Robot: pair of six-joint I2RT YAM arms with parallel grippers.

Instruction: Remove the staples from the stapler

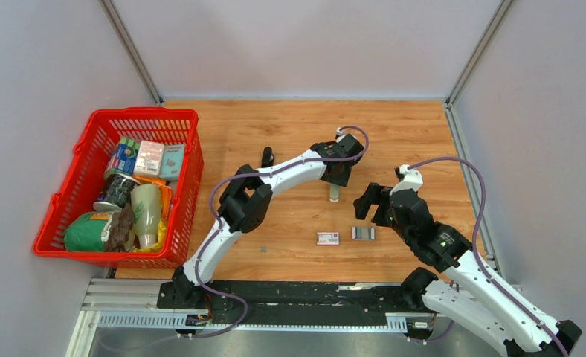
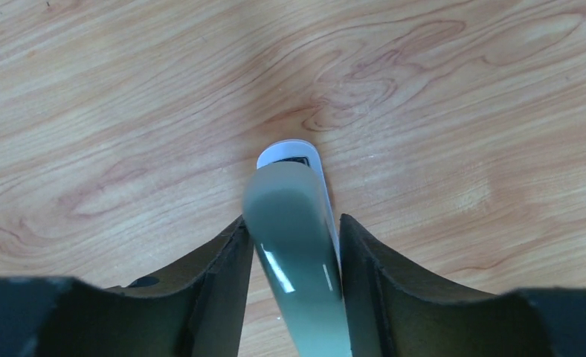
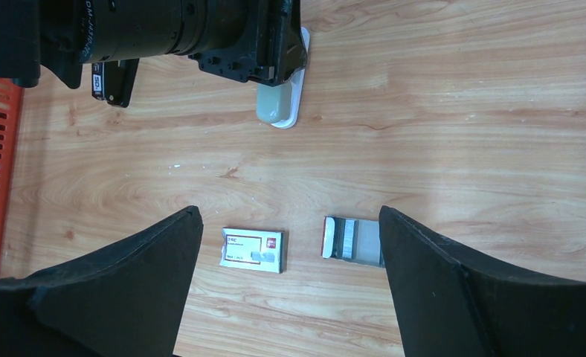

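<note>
The stapler (image 2: 296,245), pale grey-green on a white base, lies on the wooden table. My left gripper (image 2: 294,227) straddles it from above, with a finger closing in on each side. From the top view only the stapler's near end (image 1: 334,195) pokes out below the left gripper (image 1: 340,175). A short silver-grey strip of staples (image 3: 344,239) lies in a small open tray (image 3: 364,244), also in the top view (image 1: 362,233). My right gripper (image 3: 290,219) hangs open above the table, just beyond that tray, holding nothing. In the top view it (image 1: 369,202) sits right of the stapler.
A small red-and-white printed box (image 1: 328,238) lies left of the tray (image 3: 253,249). A small black object (image 1: 267,157) rests behind the left arm. A red basket (image 1: 145,113) full of groceries stands at the table's left side.
</note>
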